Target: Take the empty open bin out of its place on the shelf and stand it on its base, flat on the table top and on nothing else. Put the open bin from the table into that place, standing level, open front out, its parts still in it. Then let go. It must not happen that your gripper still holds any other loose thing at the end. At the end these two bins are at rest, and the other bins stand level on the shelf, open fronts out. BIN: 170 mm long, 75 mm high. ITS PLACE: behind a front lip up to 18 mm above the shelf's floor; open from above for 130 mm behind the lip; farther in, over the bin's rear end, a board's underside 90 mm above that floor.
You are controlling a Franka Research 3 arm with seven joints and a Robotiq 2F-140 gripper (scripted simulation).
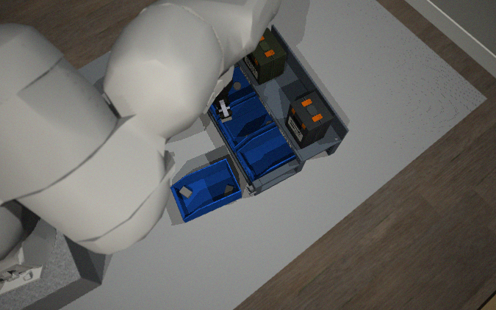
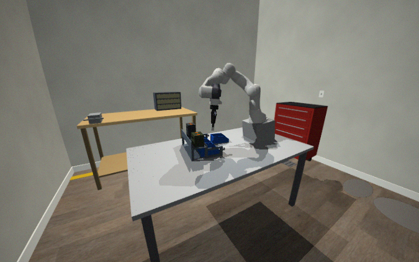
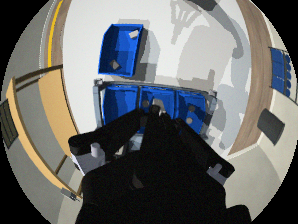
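Observation:
The open blue bin (image 1: 203,185) (image 2: 219,138) (image 3: 119,49) with a few light and grey parts stands on the table top in front of the shelf (image 1: 276,92). Three blue bins sit side by side in the shelf. The end bin (image 1: 267,152) (image 3: 119,102), nearest the table bin, looks empty. The middle bin (image 1: 246,115) looks empty too; the far bin (image 1: 242,81) (image 3: 190,112) shows small grey parts. My gripper (image 1: 226,118) (image 2: 212,129) (image 3: 156,105) is shut with nothing between its fingers. It points down, above the shelf's bins near the middle one; the arm hides part of the far bin.
A green box (image 1: 272,63) (image 2: 197,139) and a dark grey box (image 1: 311,119) (image 2: 190,129), both with orange latches, stand on the shelf's upper board behind the bins. The shelf's end wall is close to the table bin. A wooden bench (image 2: 139,116) and red cabinet (image 2: 298,126) stand beyond the table.

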